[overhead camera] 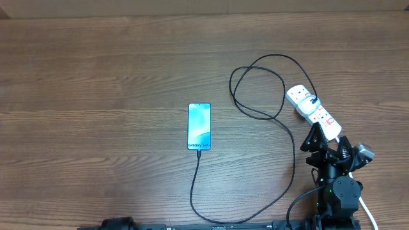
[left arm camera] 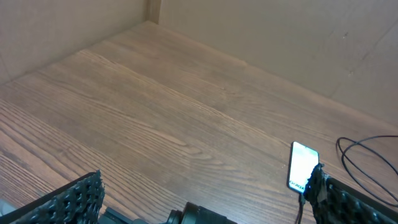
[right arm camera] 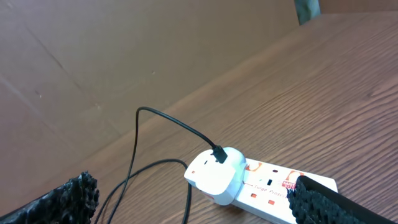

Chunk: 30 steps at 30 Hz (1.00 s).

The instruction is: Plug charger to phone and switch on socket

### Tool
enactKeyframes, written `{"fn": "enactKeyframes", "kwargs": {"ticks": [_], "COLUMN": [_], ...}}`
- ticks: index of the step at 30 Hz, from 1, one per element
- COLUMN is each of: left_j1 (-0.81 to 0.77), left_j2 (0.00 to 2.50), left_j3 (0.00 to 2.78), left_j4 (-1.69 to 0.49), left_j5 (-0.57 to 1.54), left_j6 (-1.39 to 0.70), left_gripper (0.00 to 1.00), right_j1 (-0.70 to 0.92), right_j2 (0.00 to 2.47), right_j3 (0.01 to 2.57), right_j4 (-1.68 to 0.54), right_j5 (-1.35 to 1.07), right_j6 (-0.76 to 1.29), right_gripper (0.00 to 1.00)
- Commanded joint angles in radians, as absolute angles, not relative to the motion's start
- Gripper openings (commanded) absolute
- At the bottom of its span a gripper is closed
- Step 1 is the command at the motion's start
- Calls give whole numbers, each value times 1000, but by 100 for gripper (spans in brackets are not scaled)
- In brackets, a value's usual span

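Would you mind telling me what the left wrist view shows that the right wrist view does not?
Only the left wrist view shows the phone, lying flat with its screen lit. Only the right wrist view shows the socket, with a white plug seated in it. Both views show part of the black charger cable and the wooden table.

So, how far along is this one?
Done, it seems: the thin black cable meets the bottom edge of the slim blue-screened phone. In hand: the right gripper hangs open over the white power strip. Left: perhaps switching on the socket, whose state I cannot read.
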State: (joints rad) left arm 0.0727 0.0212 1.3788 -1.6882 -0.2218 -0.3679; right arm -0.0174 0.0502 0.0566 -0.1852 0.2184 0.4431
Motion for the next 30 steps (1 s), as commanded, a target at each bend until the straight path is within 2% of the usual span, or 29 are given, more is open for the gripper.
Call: {"fn": "enactKeyframes", "kwargs": {"ticks": [1,13,20,30], "left_j1": [78,78,78,78], "left_j2": [5,5,5,5], "left_j3": [1376,1376,1376,1376], "left_j4": [-1689,-1689,-1689,-1689], "left_j5": [-236,-236,-236,-236], "left_j6": [-389,-389,-389,-389], "left_gripper": [100,99,100,100], "right_j1": [-14,-18,-18,-18], "right_j2": [50,2,2,2], "right_j3": [57,57,5,7], "right_j4": [-182,-181,-52,-56], "right_j5": [235,235,235,234], "right_j6": [437,437,437,437], "right_gripper": [100,100,100,100]}}
